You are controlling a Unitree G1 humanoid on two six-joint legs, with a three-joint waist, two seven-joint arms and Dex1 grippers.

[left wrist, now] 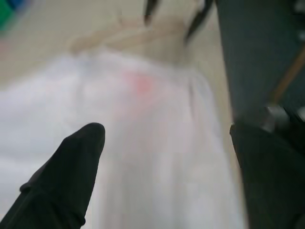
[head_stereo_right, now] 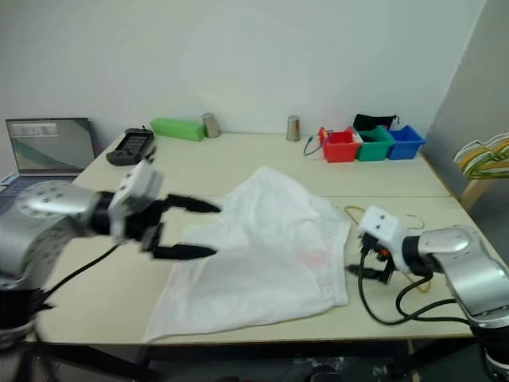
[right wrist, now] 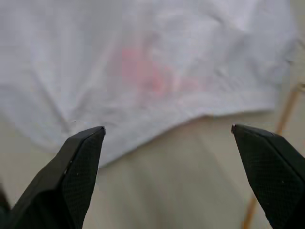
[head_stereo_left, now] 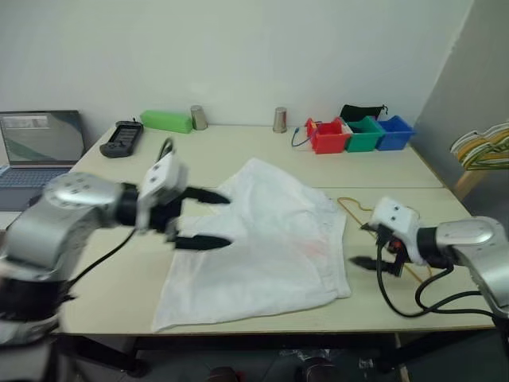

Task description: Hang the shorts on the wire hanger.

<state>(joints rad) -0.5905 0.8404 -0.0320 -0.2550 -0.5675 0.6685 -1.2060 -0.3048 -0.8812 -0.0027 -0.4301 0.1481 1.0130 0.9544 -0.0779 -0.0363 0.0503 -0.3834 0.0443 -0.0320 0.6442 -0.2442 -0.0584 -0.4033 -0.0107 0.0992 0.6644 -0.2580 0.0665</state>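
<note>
Shorts: thin white creased fabric spread flat on table

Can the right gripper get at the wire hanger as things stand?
Probably yes. The right gripper hangs open just beside the wire hanger, which lies almost wholly bare on the table, to the right of the shorts.

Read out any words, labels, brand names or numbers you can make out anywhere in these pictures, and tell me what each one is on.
No text can be read anywhere.
Laptop screen: a pale band near the top may hold writing, too small and blurred to read.
Shorts: only a faint orange-pink print, no letters that can be made out.
Green box, black handheld device, and red bin, green bin and blue bin: no label visible.
</note>
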